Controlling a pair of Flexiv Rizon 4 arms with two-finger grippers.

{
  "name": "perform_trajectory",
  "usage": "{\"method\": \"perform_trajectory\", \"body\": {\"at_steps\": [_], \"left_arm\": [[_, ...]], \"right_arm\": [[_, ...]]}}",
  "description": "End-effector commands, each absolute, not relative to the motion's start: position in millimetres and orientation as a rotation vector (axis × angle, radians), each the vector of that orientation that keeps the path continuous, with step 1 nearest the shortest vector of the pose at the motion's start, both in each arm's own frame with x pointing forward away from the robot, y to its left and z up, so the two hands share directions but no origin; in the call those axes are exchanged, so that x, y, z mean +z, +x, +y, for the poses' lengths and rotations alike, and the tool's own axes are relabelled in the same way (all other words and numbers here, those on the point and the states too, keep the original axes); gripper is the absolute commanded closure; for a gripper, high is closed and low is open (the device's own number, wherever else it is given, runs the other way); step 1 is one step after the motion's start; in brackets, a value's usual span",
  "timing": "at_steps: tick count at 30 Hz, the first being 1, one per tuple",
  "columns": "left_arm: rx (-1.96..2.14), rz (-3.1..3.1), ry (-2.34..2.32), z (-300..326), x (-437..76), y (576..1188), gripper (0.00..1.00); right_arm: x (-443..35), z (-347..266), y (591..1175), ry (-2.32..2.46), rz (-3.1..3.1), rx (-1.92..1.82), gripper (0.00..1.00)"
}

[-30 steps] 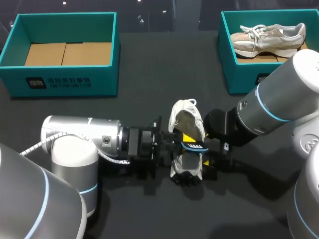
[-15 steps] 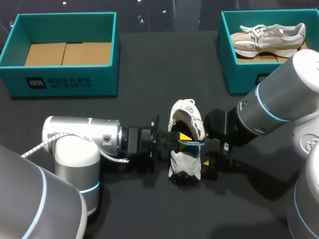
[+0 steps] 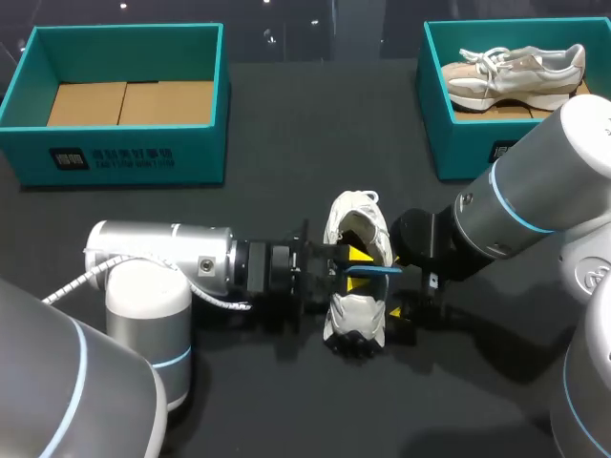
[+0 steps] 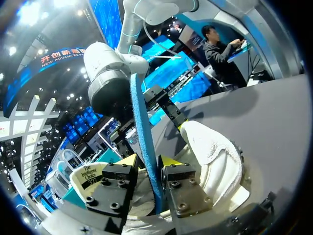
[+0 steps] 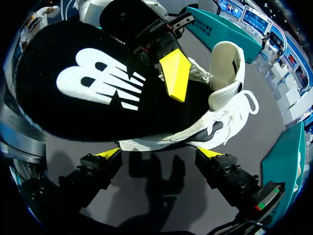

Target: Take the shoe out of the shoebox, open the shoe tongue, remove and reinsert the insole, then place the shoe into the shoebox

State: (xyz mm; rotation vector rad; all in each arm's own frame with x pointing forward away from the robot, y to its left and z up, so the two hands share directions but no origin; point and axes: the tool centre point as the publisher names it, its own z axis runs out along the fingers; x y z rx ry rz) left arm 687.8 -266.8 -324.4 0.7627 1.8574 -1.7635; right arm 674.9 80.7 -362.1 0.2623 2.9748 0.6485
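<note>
A: where's the shoe?
B: shoe (image 3: 355, 310) is on the counter (image 3: 315, 143), centre of the frame in the head view, between the two arms. Long axis runs top to bottom of the frame, opening in the upper half (can't say for sure which end is the toe).
A: insole?
B: out of the shoe, or nearly. Left gripper (image 4: 149, 162) is clamped on the insole (image 4: 141, 112), one yellow tip on each face, blue edge running out along the fingers. In the head view it sits over the shoe's opening with its length standing up and only its width running left-right.
A: that's the bit that matters then.
B: yes. My read: to seat it, the insole's long axis has to tip down in line with the shoe's, into the opening. Left arm owns that, since it's the one holding.
A: right side?
B: right gripper (image 5: 160, 153) comes in from the right of the frame, fingers spread, nothing between them. The shoe's side lies just ahead of its tips, with the insole's black face beyond. It's near enough to brace the shoe but isn't gripping it, as far as I can see.
A: box?
B: empty shoebox (image 3: 205, 143) is upper left, well apart from the shoe. Second shoebox (image 3: 449, 143), upper right, has another shoe (image 3: 516, 72) in it.
</note>
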Motion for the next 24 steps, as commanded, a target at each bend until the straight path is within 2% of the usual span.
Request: {"method": "perform_trajectory", "body": {"at_steps": [1,10,11,13,24], "left_arm": [[-1.769,1.857,0.782,-263,-315,678,0.73],[-1.76,1.873,0.861,-271,-313,666,0.71],[-1.755,1.875,0.868,-272,-314,666,0.75],[-1.743,1.882,0.88,-272,-317,667,1.0],[-1.749,1.893,0.901,-258,-337,684,1.0]], "right_arm": [[-362,81,673,0.263,2.972,0.646,0.0],[-362,81,673,0.263,2.972,0.646,0.0],[-362,81,673,0.263,2.972,0.646,0.0],[-362,81,673,0.263,2.972,0.646,0.0],[-362,81,673,0.263,2.972,0.646,0.0]]}}
